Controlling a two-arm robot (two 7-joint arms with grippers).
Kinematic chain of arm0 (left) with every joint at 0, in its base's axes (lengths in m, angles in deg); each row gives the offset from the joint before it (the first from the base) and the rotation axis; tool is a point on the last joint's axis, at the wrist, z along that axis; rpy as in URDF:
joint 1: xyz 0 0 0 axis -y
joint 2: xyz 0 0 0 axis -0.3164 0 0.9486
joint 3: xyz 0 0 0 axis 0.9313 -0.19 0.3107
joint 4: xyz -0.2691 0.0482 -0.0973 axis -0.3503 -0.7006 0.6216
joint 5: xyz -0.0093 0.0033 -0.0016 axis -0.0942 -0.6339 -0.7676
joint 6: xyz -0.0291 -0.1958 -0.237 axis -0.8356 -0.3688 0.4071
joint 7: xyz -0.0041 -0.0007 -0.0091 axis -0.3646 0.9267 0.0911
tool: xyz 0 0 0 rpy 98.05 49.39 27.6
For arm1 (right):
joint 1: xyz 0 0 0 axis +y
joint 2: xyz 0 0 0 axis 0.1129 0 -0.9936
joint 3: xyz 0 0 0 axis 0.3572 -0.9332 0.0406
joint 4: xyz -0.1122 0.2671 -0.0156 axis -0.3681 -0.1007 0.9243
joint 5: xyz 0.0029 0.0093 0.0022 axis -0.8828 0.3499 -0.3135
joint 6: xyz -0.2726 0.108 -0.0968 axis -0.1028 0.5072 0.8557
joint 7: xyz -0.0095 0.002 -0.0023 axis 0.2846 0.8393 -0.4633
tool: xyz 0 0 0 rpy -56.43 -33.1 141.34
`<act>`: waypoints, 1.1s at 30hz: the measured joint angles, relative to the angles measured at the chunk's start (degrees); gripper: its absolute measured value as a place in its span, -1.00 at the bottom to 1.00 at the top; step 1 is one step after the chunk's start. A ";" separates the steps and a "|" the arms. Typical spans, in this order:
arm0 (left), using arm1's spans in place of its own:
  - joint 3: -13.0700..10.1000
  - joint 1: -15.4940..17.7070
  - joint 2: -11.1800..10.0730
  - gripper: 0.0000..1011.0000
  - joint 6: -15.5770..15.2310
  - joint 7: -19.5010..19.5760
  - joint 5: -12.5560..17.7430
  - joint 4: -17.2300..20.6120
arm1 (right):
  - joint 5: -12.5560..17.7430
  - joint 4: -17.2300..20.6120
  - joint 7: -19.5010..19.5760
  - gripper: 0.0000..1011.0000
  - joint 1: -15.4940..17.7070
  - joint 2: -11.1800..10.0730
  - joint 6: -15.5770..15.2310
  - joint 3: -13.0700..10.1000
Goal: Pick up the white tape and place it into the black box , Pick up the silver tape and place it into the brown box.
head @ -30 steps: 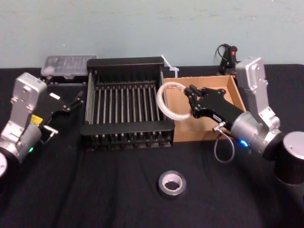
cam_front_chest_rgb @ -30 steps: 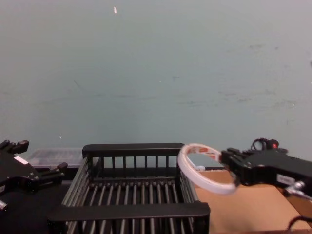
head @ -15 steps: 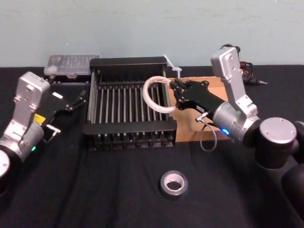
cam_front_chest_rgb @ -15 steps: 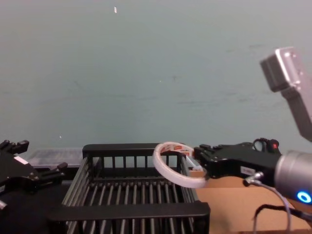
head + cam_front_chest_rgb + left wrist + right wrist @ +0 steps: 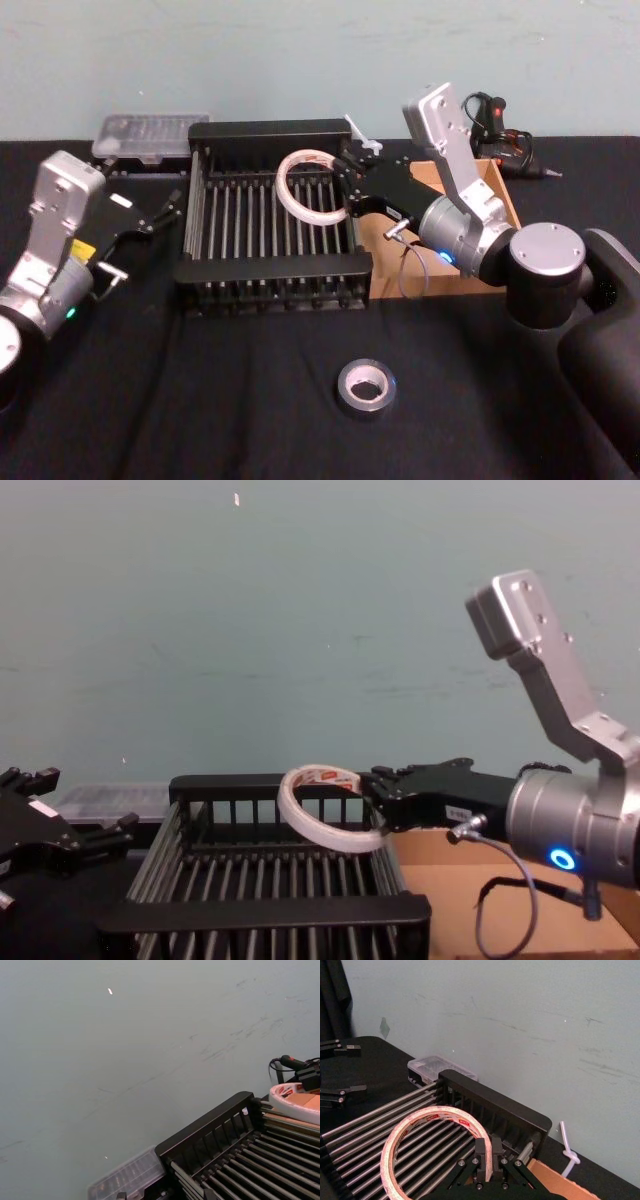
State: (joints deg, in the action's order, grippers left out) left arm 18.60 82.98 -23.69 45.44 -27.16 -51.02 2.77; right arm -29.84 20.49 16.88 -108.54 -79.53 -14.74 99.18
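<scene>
Leftward since before — right gripper point(image 5: 348, 186) grasps white tape point(image 5: 311, 187) above black box point(image 5: 270, 270).

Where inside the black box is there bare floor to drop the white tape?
Black box floor is bare wall to wall. Right gripper holds the white tape above its right half; only the right wall is close there.

My table point(image 5: 200, 400), black cloth: black box point(image 5: 270, 270) centre, brown box point(image 5: 497, 190) just right of it, silver tape point(image 5: 365, 388) near front, clear plastic case point(image 5: 145, 135) back left.
</scene>
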 joint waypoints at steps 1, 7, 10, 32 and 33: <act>0.00 0.00 0.00 0.98 0.00 0.00 0.00 0.00 | -0.19 -0.50 -0.24 -0.84 -0.47 0.21 -0.08 0.11; 0.00 0.00 0.00 0.98 0.00 0.00 0.00 0.00 | -0.42 -2.44 -0.91 -0.84 -2.19 1.06 -0.70 0.21; 0.00 0.00 0.00 0.98 0.00 0.00 0.00 0.00 | -0.27 -3.48 -1.23 -0.84 -3.12 1.58 -1.27 0.12; 0.00 0.00 0.00 0.98 0.00 0.00 0.00 0.00 | -0.87 -6.58 -1.23 -0.84 -5.01 2.78 -0.99 0.65; 0.00 0.00 0.00 0.98 0.00 0.00 0.00 0.00 | -0.86 -6.57 -1.23 -0.84 -5.00 2.77 -0.99 0.65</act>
State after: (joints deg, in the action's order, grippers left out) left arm 18.60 82.98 -23.69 45.44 -27.16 -51.02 2.77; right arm -30.70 13.92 15.65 -113.54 -76.75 -15.73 99.82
